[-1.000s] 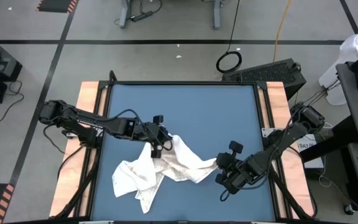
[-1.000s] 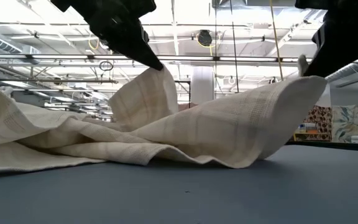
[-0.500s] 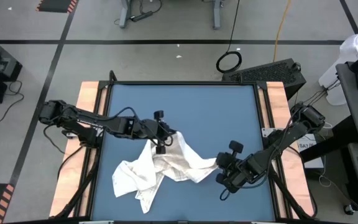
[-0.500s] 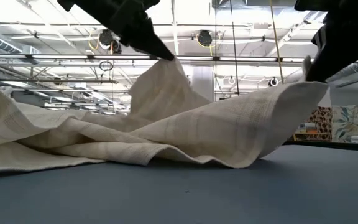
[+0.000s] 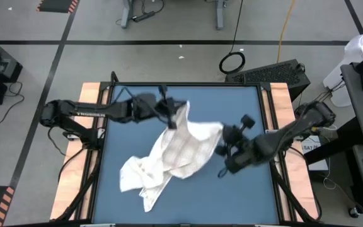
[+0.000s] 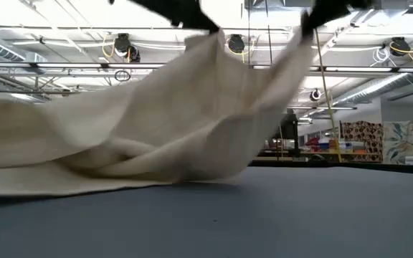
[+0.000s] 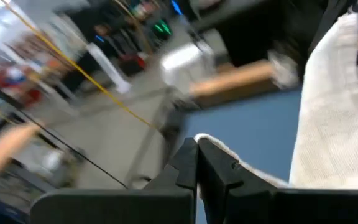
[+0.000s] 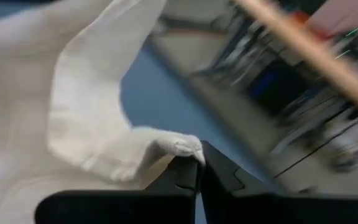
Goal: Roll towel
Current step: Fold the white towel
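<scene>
The white towel (image 5: pixel 169 154) with faint plaid lines is lifted at its far part and slopes down to the blue table (image 5: pixel 232 101); its crumpled near left part (image 5: pixel 137 180) lies on the table. It also shows in the low view (image 6: pixel 156 136). My left gripper (image 5: pixel 172 108) is shut on the towel's far left corner, above the table's far middle. My right gripper (image 5: pixel 222 135) is shut on the towel's right corner, right of centre. The cloth spans between them. My left gripper pinches a corner of the towel (image 7: pixel 207 142) between its two fingers, coming level from the table's left side. The corner is lifted clear and the cloth hangs down from it. My right gripper pinches a bunched corner of the towel (image 8: pixel 182 146) between its two fingers, coming from the table's right side. That corner is lifted clear, and the cloth runs from it toward the left gripper and down to the table.
Wooden rails (image 5: pixel 90 101) run along the table's left and right sides (image 5: pixel 281 101). Bare blue table lies at the far edge and on the right near side (image 5: pixel 244 195). Cables and equipment stand on the floor beyond the table.
Both grippers have risen and gone toward the table's far edge, each still shut on its corner. The towel's far part has been lifted and spread out between them, drawn out of its heap; its near left part has stayed on the table.
</scene>
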Available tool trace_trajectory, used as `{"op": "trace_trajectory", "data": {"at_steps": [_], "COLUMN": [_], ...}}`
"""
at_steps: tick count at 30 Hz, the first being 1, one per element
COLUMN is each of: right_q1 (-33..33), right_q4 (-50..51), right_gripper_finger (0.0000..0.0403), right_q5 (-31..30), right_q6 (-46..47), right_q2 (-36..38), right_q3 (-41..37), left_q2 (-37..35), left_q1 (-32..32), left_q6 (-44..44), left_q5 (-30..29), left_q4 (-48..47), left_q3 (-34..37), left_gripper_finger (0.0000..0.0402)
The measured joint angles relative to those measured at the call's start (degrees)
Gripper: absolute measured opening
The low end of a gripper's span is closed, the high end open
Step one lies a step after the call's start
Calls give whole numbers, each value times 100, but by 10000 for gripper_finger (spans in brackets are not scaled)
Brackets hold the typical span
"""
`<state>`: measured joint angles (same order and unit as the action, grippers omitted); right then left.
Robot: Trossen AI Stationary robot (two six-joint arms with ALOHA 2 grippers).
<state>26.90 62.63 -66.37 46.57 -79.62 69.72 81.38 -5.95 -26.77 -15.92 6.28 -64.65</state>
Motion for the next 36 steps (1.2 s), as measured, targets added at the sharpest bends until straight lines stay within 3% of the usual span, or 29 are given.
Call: {"op": "trace_trajectory", "data": {"at_steps": [5,9,12,15,20,27,31,36], "right_q1": [-713,-1375,-1976,-2460,-2770,-2552,-2246,-1896], "right_q4": [-385,-1635,-2999,-4039,-4137,-2868,-2473,-2656], "right_gripper_finger": [0,0,0,0,0,0,0,0], "right_q5": [-425,-252,617,1702,2569,2632,2794,2920], "right_q6": [-2379,-4901,-6572,-7418,-7459,-6534,-6042,-5838], "right_q2": [706,1249,1604,1867,1950,1827,1774,1785], "right_q3": [956,1598,1936,2266,2925,3090,3086,3092], "left_q2": [-53,-52,-47,-18,-24,8,44,39], "left_q1": [-392,-939,-1460,-2010,-2723,-3083,-3087,-3120], "left_q6": [-645,-675,-321,353,1890,3157,3571,3700], "left_q5": [149,723,1274,2056,3954,6022,6565,6466], "left_q4": [-60,-123,-88,-93,-69,-100,-87,-64], "left_q3": [-1329,-2334,-2946,-3439,-3877,-3902,-3905,-3905], "left_gripper_finger": [8,8,8,8,8,8,8,8]}}
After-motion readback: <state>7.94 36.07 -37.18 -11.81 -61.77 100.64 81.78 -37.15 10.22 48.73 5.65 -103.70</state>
